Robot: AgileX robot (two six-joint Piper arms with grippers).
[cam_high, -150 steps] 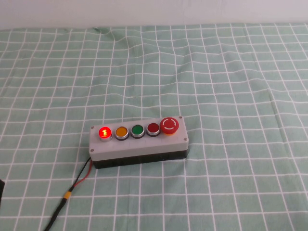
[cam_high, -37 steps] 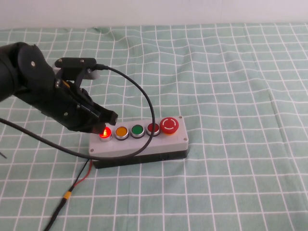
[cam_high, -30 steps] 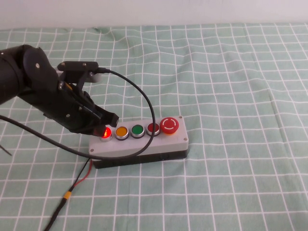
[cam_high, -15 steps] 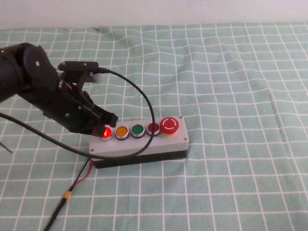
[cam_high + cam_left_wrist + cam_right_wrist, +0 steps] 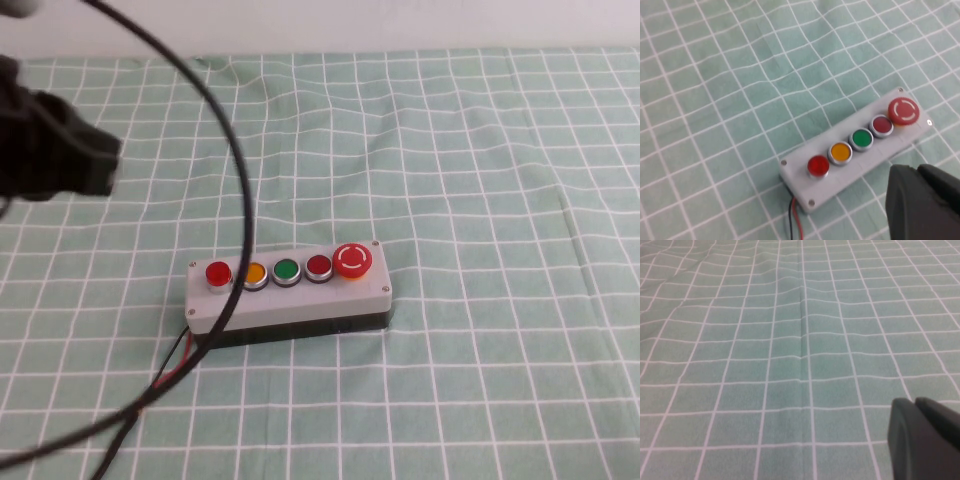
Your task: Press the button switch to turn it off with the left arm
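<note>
The button switch (image 5: 218,273) is the small round red button at the left end of the grey five-button box (image 5: 300,303); it is unlit. It also shows in the left wrist view (image 5: 818,165), with the box (image 5: 852,172) seen from above. My left gripper (image 5: 98,165) is shut and empty, raised well above and to the left of the box, clear of the button. In the left wrist view my left gripper (image 5: 916,170) has its fingers together. My right gripper (image 5: 914,401) is shut and empty over bare cloth, outside the high view.
The box stands on a green checked cloth (image 5: 480,180). The left arm's black cable (image 5: 235,170) loops in front of the box. Amber (image 5: 254,272), green (image 5: 286,270), dark red (image 5: 318,266) and mushroom (image 5: 352,260) buttons follow. Red and black wires (image 5: 176,358) leave its left end.
My left gripper has lifted off the button switch and swung up and to the left. The button's red light, lit in the earlier frames, is now out.
</note>
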